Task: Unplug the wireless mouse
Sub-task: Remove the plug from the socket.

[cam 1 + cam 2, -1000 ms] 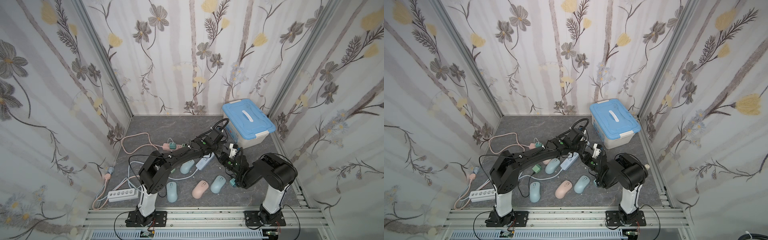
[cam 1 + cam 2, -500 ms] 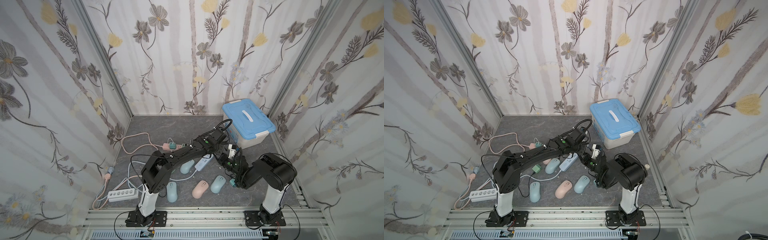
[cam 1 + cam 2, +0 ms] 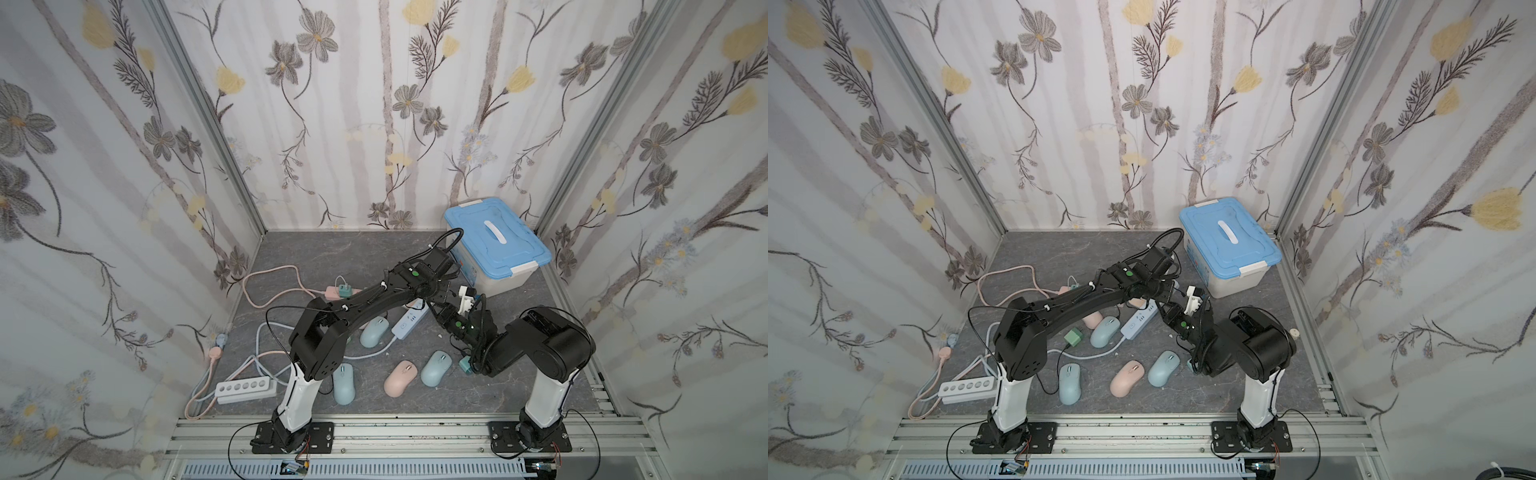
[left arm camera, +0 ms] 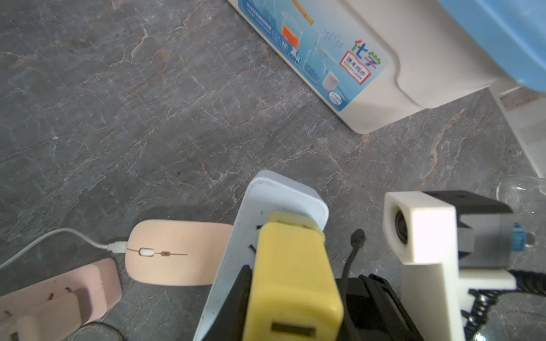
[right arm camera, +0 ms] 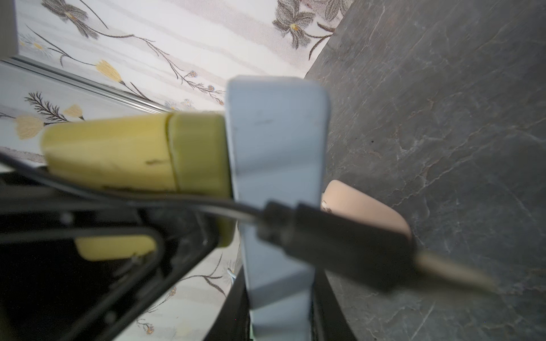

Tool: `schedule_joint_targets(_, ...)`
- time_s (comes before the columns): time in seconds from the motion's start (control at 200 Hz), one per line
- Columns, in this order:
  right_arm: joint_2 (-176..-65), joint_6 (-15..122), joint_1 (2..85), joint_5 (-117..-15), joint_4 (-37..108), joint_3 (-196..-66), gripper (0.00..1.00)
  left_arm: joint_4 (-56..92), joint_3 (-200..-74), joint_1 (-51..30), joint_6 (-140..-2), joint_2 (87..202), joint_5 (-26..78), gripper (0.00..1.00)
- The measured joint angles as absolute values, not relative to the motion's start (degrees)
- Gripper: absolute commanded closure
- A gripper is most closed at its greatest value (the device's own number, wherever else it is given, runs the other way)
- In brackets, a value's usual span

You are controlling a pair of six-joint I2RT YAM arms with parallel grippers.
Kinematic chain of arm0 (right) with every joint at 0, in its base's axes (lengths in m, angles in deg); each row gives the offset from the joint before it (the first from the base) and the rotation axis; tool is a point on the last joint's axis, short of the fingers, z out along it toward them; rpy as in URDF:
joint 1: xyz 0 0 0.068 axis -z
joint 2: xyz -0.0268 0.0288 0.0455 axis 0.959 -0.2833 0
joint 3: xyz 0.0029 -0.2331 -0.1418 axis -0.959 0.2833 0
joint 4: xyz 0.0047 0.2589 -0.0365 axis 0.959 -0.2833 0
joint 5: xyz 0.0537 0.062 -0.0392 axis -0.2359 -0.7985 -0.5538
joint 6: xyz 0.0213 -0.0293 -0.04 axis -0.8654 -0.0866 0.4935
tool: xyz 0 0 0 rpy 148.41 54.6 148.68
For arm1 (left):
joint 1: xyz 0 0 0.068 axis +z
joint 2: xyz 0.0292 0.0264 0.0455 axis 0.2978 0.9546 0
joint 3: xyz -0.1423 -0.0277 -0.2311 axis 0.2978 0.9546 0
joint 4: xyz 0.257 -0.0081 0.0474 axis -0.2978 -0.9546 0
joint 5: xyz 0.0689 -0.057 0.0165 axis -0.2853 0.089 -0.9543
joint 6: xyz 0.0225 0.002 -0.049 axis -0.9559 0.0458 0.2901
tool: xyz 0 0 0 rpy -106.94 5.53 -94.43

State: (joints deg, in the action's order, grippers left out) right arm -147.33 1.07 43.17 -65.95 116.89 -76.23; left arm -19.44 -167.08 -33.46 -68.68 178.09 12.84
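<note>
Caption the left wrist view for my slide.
Left gripper clamps the yellow adapter plugged into the pale-blue power strip; pink mouse beside it, cable attached.

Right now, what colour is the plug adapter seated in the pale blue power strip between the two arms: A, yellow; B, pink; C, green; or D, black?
A: the left wrist view shows a yellow adapter plugged into the end of the pale blue power strip.
</note>
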Motion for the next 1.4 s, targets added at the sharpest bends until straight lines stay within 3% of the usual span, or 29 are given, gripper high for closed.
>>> schedule_joint_targets(0.165, -147.42, 1.2, 42.84, -67.61, 116.62, -76.25, 1.0, -22.5, -166.91, -33.5, -69.09, 177.43, 12.42, 1.0)
schedule_joint_targets(0.51, -150.06, -0.42, 42.49, -70.32, 116.51, -76.36, 1.0, 4.43, -142.76, -35.51, -69.86, 168.76, 6.65, 1.0)
schedule_joint_targets(0.709, -150.22, -1.31, 42.49, -68.22, 116.43, -76.31, 1.0, 11.23, -139.87, -32.85, -62.95, 168.71, 13.06, 1.0)
schedule_joint_targets(0.949, -150.24, -1.73, 42.19, -68.7, 119.14, -76.2, 1.0, 7.38, -141.16, -34.18, -63.56, 166.94, 8.53, 1.0)
schedule_joint_targets(1.399, -149.91, -0.57, 42.17, -68.48, 118.96, -76.88, 0.69, 1.79, -145.55, -34.14, -64.15, 168.41, 8.95, 1.0)
